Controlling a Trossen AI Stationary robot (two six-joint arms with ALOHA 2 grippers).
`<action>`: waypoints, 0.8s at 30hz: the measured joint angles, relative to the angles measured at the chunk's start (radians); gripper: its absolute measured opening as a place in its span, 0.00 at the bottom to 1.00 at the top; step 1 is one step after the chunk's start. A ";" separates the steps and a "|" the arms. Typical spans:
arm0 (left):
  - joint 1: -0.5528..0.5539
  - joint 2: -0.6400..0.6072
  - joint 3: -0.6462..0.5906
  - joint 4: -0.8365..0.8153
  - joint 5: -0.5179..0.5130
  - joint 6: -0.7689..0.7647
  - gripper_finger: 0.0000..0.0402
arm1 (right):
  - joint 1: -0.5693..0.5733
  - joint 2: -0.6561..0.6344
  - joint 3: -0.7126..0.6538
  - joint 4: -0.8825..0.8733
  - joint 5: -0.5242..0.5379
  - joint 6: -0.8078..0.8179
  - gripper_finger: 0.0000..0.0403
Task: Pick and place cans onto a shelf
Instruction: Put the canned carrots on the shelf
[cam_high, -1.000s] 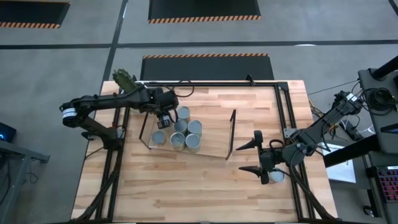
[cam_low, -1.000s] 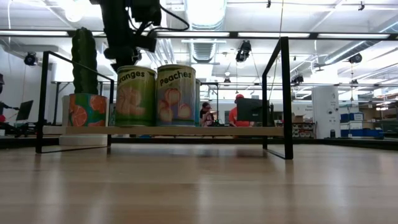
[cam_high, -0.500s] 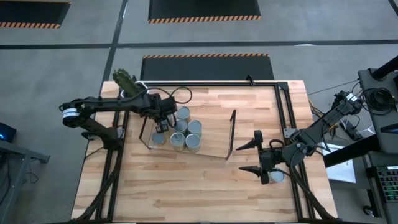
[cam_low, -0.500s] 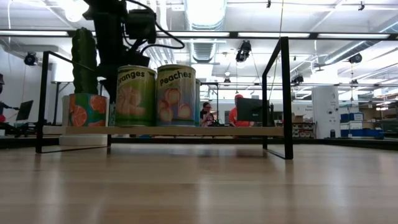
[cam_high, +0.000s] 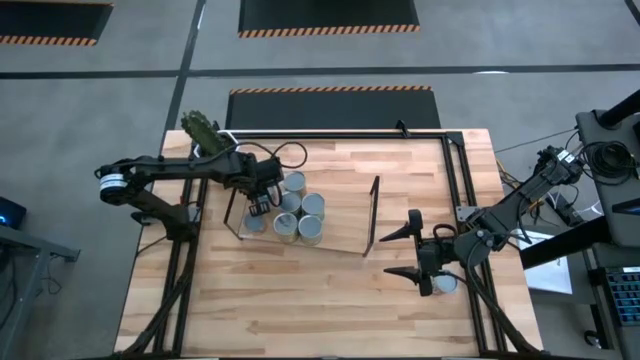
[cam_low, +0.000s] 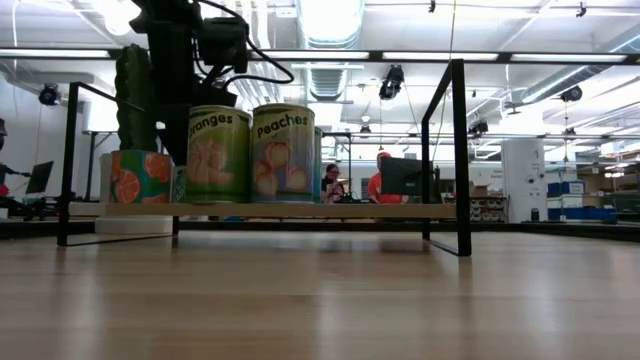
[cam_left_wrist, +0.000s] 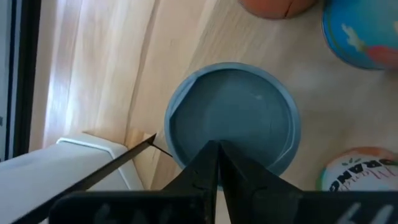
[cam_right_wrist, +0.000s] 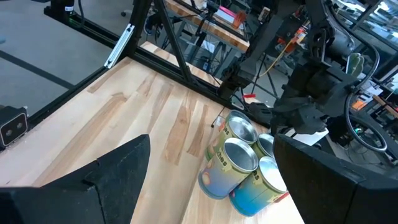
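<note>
Several cans stand in a cluster (cam_high: 295, 210) on the left half of the shelf (cam_high: 345, 225), a low wood board with black wire ends. The low view shows an oranges can (cam_low: 220, 155), a peaches can (cam_low: 283, 152) and a shorter can (cam_low: 140, 177) on the board (cam_low: 350, 211). My left gripper (cam_high: 261, 205) is shut and points steeply down over the short can's blue-grey top (cam_left_wrist: 233, 115). My right gripper (cam_high: 408, 250) hangs open to the right of the shelf, its fingers (cam_right_wrist: 99, 180) wide apart around nothing. My left gripper's shut fingertips (cam_left_wrist: 217, 152) come from above and stand over the short can's top, close to its rim (cam_left_wrist: 186, 163). Whether they touch the top or hover just above it, I cannot tell. The can stands upright on the shelf.
A cactus (cam_high: 198, 128) stands on the table's far left corner. A black rail frame (cam_high: 440, 135) runs along the table's far and right edges. Bare wood lies near of the shelf (cam_high: 300, 300). A round silver top (cam_high: 446, 284) shows under the right arm.
My left gripper has come down and a little toward the table's near edge, sinking behind the oranges can in the low view, over the short can at the shelf's left end. Its fingers have stayed shut. The cans have not moved.
</note>
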 joint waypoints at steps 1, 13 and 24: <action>0.000 0.000 0.000 -0.002 0.001 -0.002 0.00 | 0.000 0.000 0.000 0.000 0.000 0.000 0.81; -0.009 0.000 0.015 -0.065 0.067 -0.046 0.00 | 0.000 0.000 0.000 0.000 0.000 0.000 0.81; -0.036 0.000 0.043 -0.088 0.113 -0.075 0.00 | 0.000 0.000 0.001 0.000 0.000 0.002 0.81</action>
